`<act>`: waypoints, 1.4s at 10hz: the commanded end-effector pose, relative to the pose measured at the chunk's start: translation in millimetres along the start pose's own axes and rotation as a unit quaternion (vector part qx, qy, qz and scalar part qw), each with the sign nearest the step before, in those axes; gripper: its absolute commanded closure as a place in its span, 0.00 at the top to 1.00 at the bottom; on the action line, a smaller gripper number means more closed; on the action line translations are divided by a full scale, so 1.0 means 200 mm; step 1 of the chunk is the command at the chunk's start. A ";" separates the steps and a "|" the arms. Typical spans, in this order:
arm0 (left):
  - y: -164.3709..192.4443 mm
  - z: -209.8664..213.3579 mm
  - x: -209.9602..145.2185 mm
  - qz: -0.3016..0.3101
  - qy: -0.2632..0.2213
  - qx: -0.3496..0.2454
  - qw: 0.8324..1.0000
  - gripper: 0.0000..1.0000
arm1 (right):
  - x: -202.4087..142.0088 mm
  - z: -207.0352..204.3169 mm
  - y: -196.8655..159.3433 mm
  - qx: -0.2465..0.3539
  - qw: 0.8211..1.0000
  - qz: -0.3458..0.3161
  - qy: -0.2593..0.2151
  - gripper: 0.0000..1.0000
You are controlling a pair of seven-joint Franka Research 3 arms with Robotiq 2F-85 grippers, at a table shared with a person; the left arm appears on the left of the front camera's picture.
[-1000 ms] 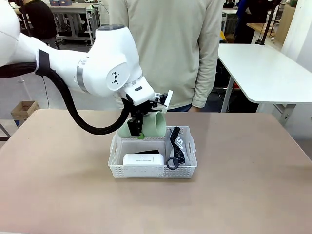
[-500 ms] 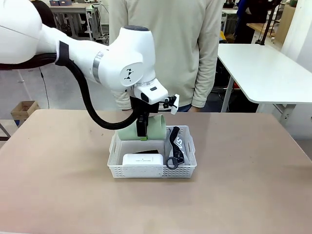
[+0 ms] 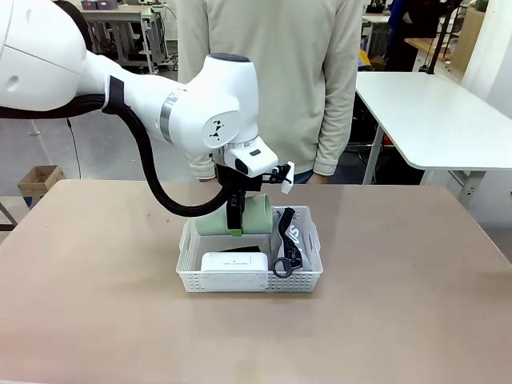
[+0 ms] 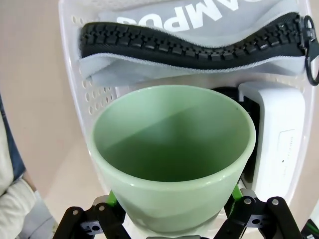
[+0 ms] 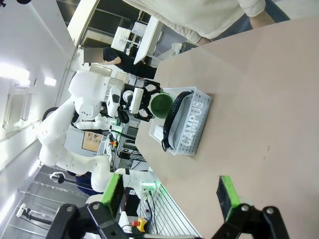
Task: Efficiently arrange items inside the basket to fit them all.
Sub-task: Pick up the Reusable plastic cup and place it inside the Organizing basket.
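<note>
Fingers (image 3: 234, 226) lowered cup (image 3: 254, 216) toward basket (image 3: 250, 280)

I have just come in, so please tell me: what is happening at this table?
The left gripper holds a pale green plastic cup on its side over the far end of the white lattice plastic basket. Inside lie a grey "CAMPUS" zip pouch, a white rounded case and something black. A person stands behind. The right gripper waits open, apart.

A: Left arm — movement?
B: Swinging rightward and settling lower; left gripper (image 3: 234, 227) is carrying the cup (image 3: 250, 217) down toward the far end of the basket (image 3: 250, 280).

A: Cup — attitude?
B: Turning from angled to lying level, sinking behind the rim.
</note>
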State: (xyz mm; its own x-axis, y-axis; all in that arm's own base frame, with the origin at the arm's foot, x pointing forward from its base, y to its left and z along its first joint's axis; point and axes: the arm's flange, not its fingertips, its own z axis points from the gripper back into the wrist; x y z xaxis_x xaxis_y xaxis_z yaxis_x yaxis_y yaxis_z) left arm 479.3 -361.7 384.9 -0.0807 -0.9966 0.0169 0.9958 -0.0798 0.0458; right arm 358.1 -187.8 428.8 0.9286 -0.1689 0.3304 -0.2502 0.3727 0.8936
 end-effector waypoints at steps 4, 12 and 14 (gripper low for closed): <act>0.03 -0.10 0.02 0.004 0.035 -0.006 0.999 0.00 | 0.00 0.01 0.01 0.006 1.000 0.006 -0.001 1.00; 0.04 -0.14 0.04 0.000 0.036 -0.012 0.999 1.00 | 0.00 0.01 0.01 0.006 1.000 0.006 -0.001 1.00; 0.03 -0.13 0.04 -0.002 0.028 -0.018 0.999 1.00 | 0.00 0.01 0.01 0.006 1.000 0.006 -0.001 1.00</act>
State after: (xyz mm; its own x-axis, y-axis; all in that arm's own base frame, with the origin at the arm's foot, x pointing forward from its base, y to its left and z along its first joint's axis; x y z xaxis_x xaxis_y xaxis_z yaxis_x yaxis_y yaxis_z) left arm 485.8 -368.4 356.4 -0.0974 -0.9945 -0.0378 0.9950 -0.0981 0.0182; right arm 358.1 -187.8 428.8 0.9286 -0.1689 0.3304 -0.2502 0.3727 0.8936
